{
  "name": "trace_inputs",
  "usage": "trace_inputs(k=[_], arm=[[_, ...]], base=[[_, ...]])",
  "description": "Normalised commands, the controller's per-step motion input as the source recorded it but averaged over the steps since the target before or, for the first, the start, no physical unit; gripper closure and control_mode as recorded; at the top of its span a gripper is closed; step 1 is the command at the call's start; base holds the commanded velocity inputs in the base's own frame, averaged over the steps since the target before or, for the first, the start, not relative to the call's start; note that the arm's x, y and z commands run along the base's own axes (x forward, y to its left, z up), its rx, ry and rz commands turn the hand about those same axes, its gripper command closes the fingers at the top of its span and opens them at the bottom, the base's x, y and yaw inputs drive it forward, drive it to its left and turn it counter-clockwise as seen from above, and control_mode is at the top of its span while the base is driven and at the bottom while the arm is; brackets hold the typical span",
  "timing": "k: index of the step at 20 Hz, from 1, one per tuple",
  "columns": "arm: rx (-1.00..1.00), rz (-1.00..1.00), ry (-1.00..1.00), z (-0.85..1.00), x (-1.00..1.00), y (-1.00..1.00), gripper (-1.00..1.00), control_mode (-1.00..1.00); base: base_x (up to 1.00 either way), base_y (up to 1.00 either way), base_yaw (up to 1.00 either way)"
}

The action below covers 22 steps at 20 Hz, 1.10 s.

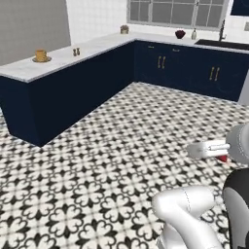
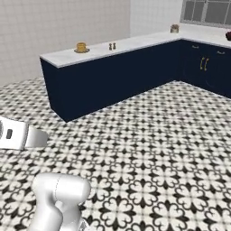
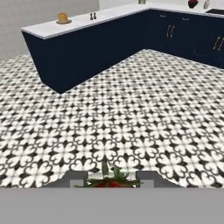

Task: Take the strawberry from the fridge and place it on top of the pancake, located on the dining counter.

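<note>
Strawberry (image 3: pixel 109 180) sits pinched in my half-closed gripper (image 3: pixel 109 181); I fear bumps could shake it loose before the pancake (image 3: pixel 62 18) at eleven o'clock.

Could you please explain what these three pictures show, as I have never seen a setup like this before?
This is a simulated kitchen with a white robot arm on a driving base. Two pictures come from cameras on the base, behind the arm to its left and right; the third looks along the two-finger gripper. Between its dark fingertips sits a small red strawberry with green leaves, so it is gripped. Ahead stands the long white marble dining counter on a navy base. On it rests a golden-tan pancake stack on a round grey plate, with two small shakers nearby. The floor is black-and-white patterned tile.
</note>
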Motion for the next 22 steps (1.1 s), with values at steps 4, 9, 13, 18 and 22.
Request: trace_inputs(k=[4, 9, 13, 18, 22], arm=[[0.0, 0.0, 0.0, 0.0, 0.0, 0.0, 1.0, 1.0], [0.0, 0.0, 0.0, 0.0, 0.0, 0.0, 1.0, 1.0], [0.0, 0.0, 0.0, 0.0, 0.0, 0.0, 1.0, 1.0], [0.0, 0.0, 0.0, 0.0, 0.0, 0.0, 1.0, 1.0], [0.0, 0.0, 0.0, 0.0, 0.0, 0.0, 1.0, 1.0]], base=[[1.0, 1.0, 0.0], [1.0, 1.0, -0.03], [1.0, 1.0, -0.15], [1.0, 1.0, -0.16], [1.0, 1.0, -0.17]])
